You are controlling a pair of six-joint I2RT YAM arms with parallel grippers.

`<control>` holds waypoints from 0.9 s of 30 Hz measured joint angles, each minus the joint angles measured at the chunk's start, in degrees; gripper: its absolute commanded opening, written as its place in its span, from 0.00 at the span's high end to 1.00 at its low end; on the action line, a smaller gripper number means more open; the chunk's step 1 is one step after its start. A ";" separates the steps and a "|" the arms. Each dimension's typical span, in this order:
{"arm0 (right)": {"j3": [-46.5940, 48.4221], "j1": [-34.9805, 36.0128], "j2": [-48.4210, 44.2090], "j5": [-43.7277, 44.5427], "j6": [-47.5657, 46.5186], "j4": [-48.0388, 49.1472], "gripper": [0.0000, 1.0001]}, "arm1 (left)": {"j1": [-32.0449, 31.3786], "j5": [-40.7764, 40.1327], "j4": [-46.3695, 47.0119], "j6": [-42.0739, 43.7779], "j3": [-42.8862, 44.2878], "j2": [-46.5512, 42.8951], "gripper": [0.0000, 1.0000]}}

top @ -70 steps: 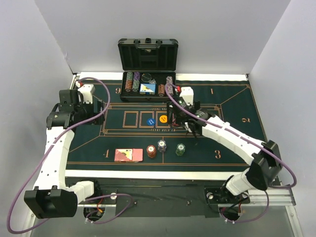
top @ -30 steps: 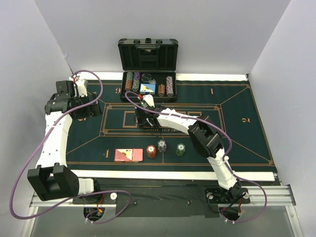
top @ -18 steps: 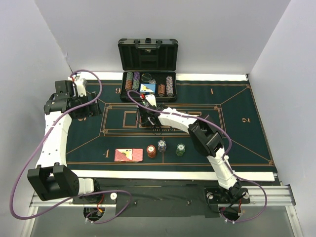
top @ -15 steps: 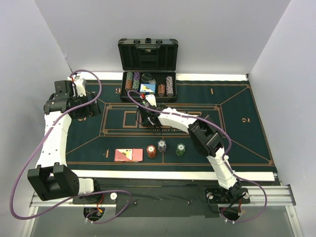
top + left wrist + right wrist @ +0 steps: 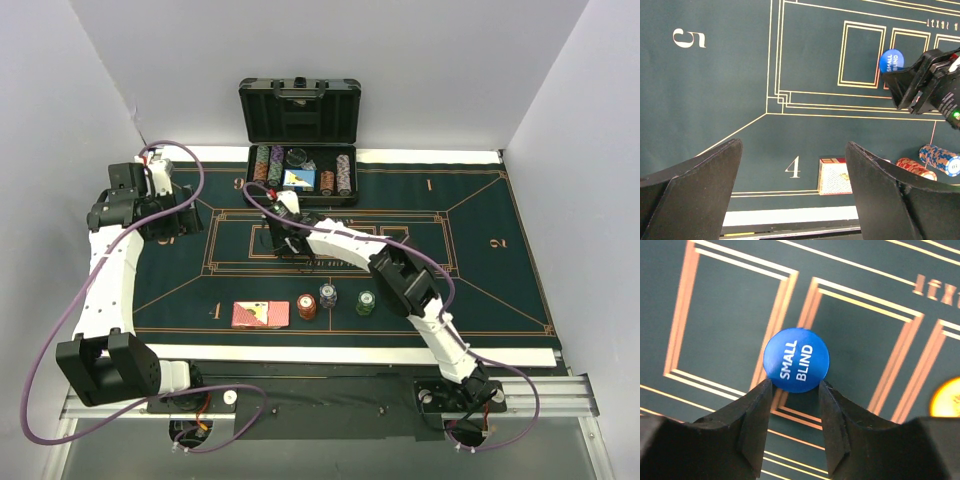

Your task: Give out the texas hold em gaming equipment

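Right tool (image 5: 795, 386) is pinching the round blue plastic disc (image 5: 796, 360) marked SMALL BLIND by its edge. I am seeing the disc over the gold line between two outlined boxes on the green felt worktop (image 5: 730, 310). Left tool (image 5: 793, 145) is hanging wide open, holding nothing.

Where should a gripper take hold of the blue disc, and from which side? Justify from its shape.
Probably at the rim, on two opposite edge points, coming down from above. The blue disc is thin, round and label-up, so only its edge offers a hold. The right gripper pinches it just so.
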 measured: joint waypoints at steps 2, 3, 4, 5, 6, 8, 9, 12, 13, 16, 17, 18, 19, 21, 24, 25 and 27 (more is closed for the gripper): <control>2.84 0.87 1.81 -1.40 0.15 0.17 0.69 | 0.26 0.00 0.17 0.07 0.00 0.17 0.05; 4.07 1.27 2.60 -2.32 0.26 0.50 0.70 | 0.44 0.02 0.26 0.09 0.00 0.31 0.05; 5.09 1.66 3.32 -3.50 0.52 0.92 0.70 | 0.57 -0.02 0.33 0.09 0.00 0.44 0.05; 5.88 1.99 3.85 -4.76 0.79 1.33 0.70 | 0.72 -0.02 0.39 0.09 0.00 0.57 0.05; 7.28 2.47 4.85 -6.62 1.18 1.97 0.70 | 0.85 -0.04 0.48 0.09 0.00 0.68 0.05; 9.68 3.34 6.54 -9.25 1.77 3.39 0.71 | 1.03 -0.02 0.68 0.11 0.00 0.76 0.05; 10.58 3.65 7.26 -10.47 2.10 3.96 0.71 | 1.09 -0.02 0.70 0.11 0.00 0.79 0.05; 13.68 4.81 9.57 -14.25 2.60 5.31 0.69 | 1.25 -0.02 0.70 0.13 0.00 0.79 0.05; 14.64 5.14 10.23 -15.17 2.64 5.66 0.59 | 1.27 -0.02 0.70 0.13 0.00 0.79 0.05; 14.88 5.73 10.58 -16.50 2.62 6.95 0.43 | 1.36 0.00 0.70 0.13 0.00 0.79 0.05; 13.68 5.75 9.97 -16.61 2.64 7.93 0.36 | 1.38 0.02 0.70 0.13 0.00 0.79 0.05; 11.47 5.68 8.81 -16.63 2.38 9.55 0.34 | 1.42 0.09 0.70 0.13 0.00 0.79 0.05; 9.38 5.70 7.54 -16.59 2.32 10.54 0.30 | 1.51 0.20 0.70 0.13 0.00 0.79 0.05; 4.79 5.51 4.52 -16.50 1.97 11.45 0.28 | 1.64 0.46 0.72 0.11 0.00 0.79 0.05; -2.19 4.04 -0.17 -16.46 1.66 11.61 0.28 | 1.73 0.94 0.72 0.04 0.00 0.79 0.05; -3.61 3.28 -1.20 -16.39 1.49 11.58 0.28 | 1.73 1.03 0.72 0.00 0.00 0.79 0.05; -5.31 1.60 -2.36 -16.04 1.27 11.61 0.28 | 1.75 1.16 0.72 -0.13 0.00 0.79 0.05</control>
